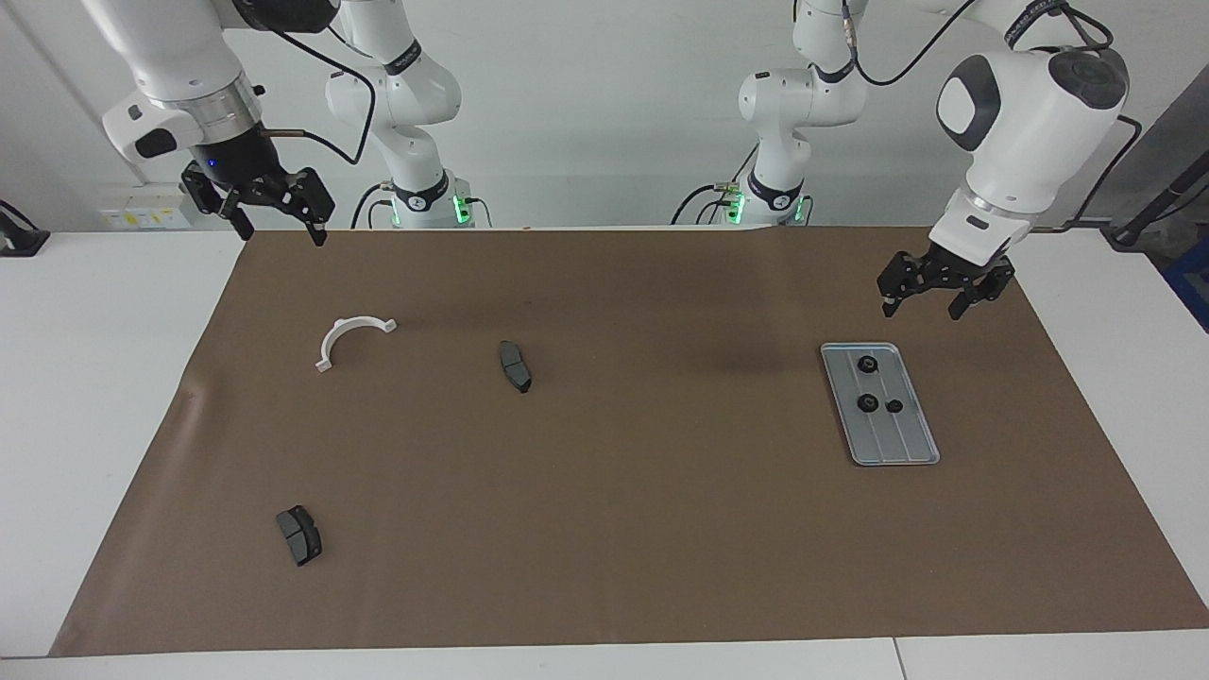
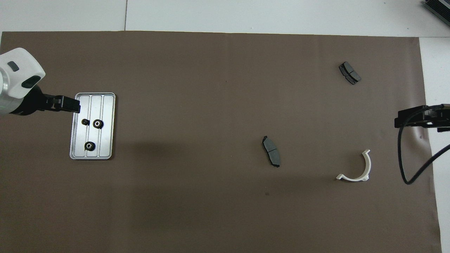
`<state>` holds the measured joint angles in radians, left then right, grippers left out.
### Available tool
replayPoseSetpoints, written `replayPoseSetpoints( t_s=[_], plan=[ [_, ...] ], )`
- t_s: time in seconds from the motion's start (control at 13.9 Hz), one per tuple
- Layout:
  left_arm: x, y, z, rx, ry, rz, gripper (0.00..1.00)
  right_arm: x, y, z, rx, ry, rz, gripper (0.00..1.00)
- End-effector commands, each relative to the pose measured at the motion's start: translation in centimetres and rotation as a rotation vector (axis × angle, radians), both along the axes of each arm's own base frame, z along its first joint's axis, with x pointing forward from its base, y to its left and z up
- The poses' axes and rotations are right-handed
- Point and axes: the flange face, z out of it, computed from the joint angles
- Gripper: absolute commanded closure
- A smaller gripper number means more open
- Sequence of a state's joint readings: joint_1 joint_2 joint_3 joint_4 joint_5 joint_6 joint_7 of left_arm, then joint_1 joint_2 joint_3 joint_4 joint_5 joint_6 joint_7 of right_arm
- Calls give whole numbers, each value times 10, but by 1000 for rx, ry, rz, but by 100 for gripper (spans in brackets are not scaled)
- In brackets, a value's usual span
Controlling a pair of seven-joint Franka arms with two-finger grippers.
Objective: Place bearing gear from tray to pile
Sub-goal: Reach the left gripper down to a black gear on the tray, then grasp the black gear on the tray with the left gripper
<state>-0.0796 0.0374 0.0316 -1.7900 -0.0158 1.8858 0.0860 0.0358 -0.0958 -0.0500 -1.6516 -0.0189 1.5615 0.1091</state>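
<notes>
Readable text, labels, brands, numbers, signs: we find none. The yellowish wall plate point(image 1: 142, 218) beside the right arm's end of the table bears markings, but we cannot make them out.
</notes>
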Motion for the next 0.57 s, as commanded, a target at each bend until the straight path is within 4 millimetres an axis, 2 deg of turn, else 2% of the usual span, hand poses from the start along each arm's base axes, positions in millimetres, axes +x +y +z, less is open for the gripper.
replayPoseSetpoints(
  t_s=[0.0, 0.29, 0.5],
  plan=[
    [19, -6, -39, 9, -4, -7, 0, -6, 1, 4, 18, 10, -4, 0],
    [20, -11, -75, 5, -11, -9, 0, -6, 1, 4, 18, 10, -4, 0],
    [15, -24, -87, 3, 2, -23, 0, -6, 1, 4, 18, 10, -4, 0]
  ],
)
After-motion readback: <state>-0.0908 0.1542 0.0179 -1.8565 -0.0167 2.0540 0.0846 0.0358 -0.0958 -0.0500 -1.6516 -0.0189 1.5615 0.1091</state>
